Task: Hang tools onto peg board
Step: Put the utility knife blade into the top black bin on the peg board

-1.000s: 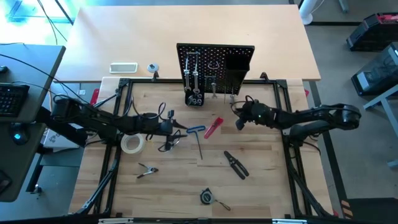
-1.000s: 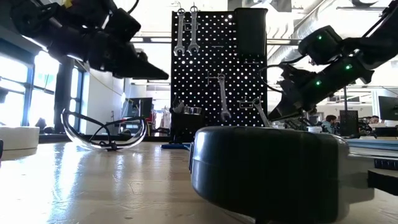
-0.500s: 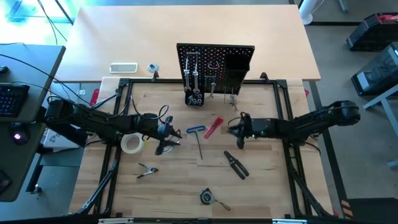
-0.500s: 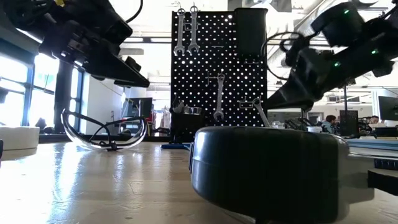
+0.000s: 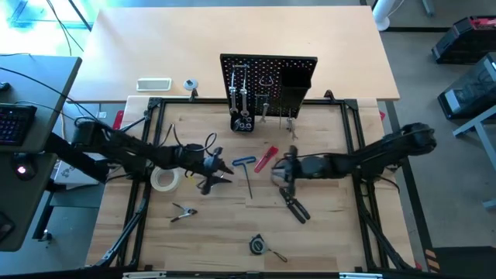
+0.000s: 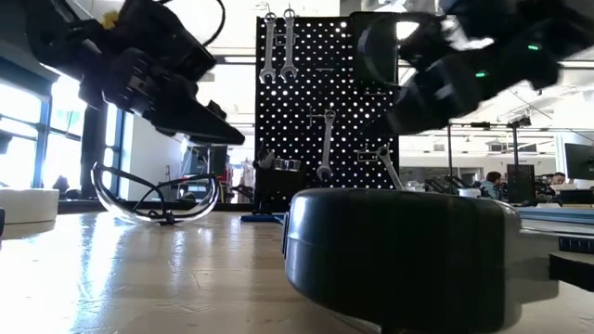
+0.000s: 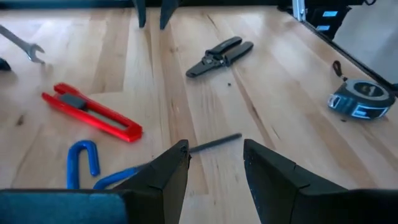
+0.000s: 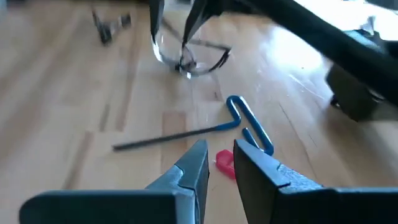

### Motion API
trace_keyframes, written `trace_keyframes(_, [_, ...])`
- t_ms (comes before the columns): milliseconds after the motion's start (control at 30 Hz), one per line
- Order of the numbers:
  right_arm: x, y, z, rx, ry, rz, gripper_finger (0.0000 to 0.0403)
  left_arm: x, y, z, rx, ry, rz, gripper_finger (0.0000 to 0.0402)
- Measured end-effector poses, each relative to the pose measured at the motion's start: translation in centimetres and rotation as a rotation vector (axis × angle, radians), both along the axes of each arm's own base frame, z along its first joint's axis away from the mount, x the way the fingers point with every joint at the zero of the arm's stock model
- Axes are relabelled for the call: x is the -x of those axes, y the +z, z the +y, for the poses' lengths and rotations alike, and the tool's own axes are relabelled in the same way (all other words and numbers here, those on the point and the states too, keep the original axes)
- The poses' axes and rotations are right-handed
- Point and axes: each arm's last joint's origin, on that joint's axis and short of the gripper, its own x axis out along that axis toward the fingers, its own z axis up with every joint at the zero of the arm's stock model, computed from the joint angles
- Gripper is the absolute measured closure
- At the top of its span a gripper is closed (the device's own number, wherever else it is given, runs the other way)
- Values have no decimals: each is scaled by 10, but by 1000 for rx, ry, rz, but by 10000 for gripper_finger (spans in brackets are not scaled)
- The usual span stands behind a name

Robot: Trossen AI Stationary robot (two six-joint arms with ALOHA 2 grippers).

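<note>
Between the red-handled tool and the black-handled pliers your right tool hung low over the tabletop, its fingers parted only a narrow way and holding nothing. Its wrist view looked along the blue-handled hex key toward the clear glasses. Your left tool stood over those glasses, jaws at a middling gap and empty too, with the hex key's shaft showing just past its fingertips.

Well behind both, the peg board stood upright at the far edge, wrenches already on its hooks. The pale tape roll, a small clip-like tool and a tape measure lay loose nearer the front.

My reading was that you were choosing a pick with the right arm. To do it well, you would have wanted to widen the fingers before descending, square them across the handle, not along it, and take the handle near its middle so the hanging end stayed free for a hook. With both arms so near the hex key, you would have done best to send only one in.
</note>
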Motion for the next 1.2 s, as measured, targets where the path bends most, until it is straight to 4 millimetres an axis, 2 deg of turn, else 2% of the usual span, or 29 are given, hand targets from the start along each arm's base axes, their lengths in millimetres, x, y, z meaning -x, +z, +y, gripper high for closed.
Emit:
trace_keyframes(133, [-35, -1, -1, 93, 38, 177, 323, -8, -7, -2, 12, -2, 35, 257])
trace_keyframes(300, [-70, -5, -7, 158, 83, 396, 269, -11, -12, -8, 11, -26, 57, 257])
trace_keyframes(433, [-89, -6, -14, 205, 109, 543, 231, -11, -13, -11, 16, -31, 61, 257])
trace_keyframes(567, [-101, -5, -25, 232, 152, 632, 225, -11, -12, -11, 16, -34, 54, 257])
trace_keyframes(700, [-104, -3, -41, 236, 176, 671, 226, -12, -12, -11, 15, -34, 49, 257])
trace_keyframes(1033, [-96, -6, -74, 159, 233, 742, 227, -12, -11, -11, -1, -42, 37, 257])
trace_keyframes(1200, [-98, -20, -82, 136, 271, 761, 227, -12, -10, -11, -8, -44, 26, 257])
